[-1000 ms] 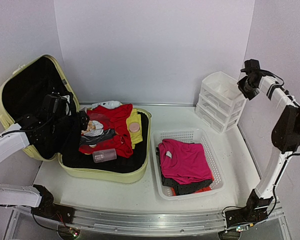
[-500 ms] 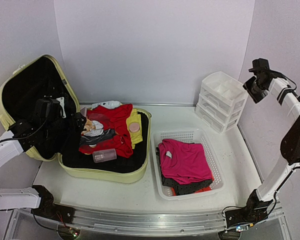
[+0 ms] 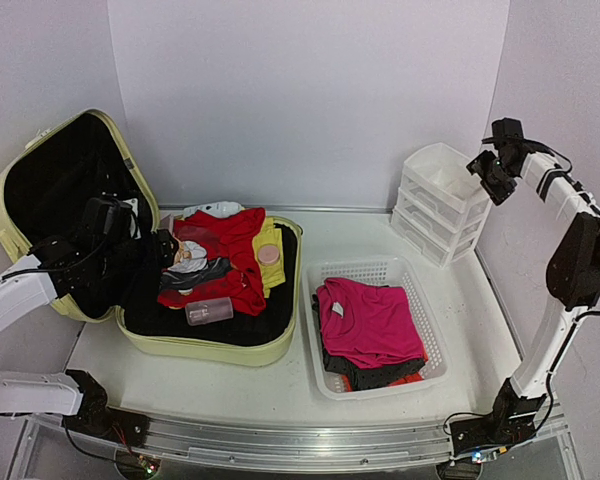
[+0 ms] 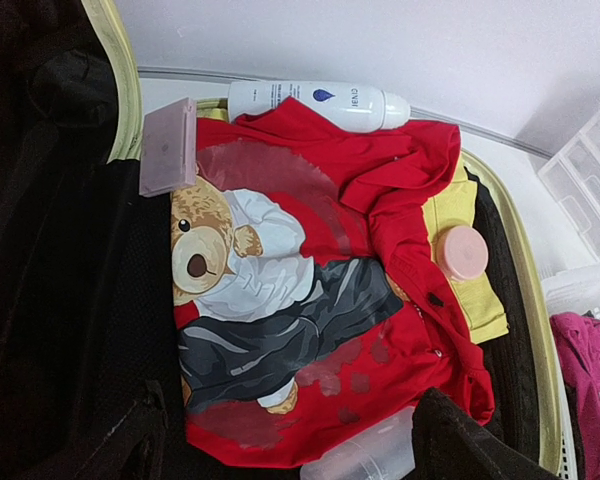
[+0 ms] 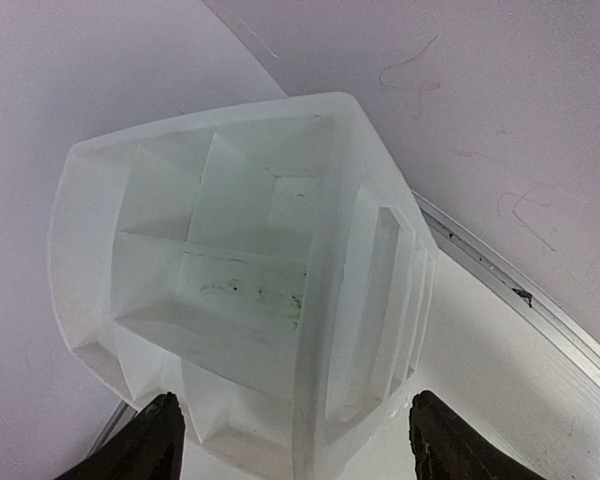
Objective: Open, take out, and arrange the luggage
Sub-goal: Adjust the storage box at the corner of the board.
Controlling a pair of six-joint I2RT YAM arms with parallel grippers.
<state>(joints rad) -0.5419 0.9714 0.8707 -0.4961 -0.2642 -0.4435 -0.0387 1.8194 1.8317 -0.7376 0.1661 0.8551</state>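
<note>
The luggage [image 3: 210,350] lies open at the left with its lid [image 3: 50,185] standing up and its yellow-green rim [image 4: 115,60] in the left wrist view. Inside lie a red bear-print shirt [image 3: 230,250] [image 4: 310,300], a white bottle [image 4: 315,103], a pink jar [image 3: 269,255] [image 4: 462,252], a pink flat case [image 4: 168,147] and a clear bottle [image 3: 209,311] [image 4: 365,460]. My left gripper [image 3: 155,250] [image 4: 295,445] hangs open over the shirt's lower edge, holding nothing. My right gripper [image 3: 485,172] [image 5: 300,445] is open and empty, high above the white drawer organizer [image 3: 445,200] [image 5: 240,280].
A white mesh basket [image 3: 365,265] sits right of the luggage with a magenta shirt [image 3: 370,320] on top of darker clothes. A yellow cloth [image 4: 460,290] lies under the pink jar. Walls stand close behind and to the right of the organizer.
The right gripper has opened; its arm swung right, then back left above the organizer. The left arm drew back a little, then returned over the luggage, still open.
</note>
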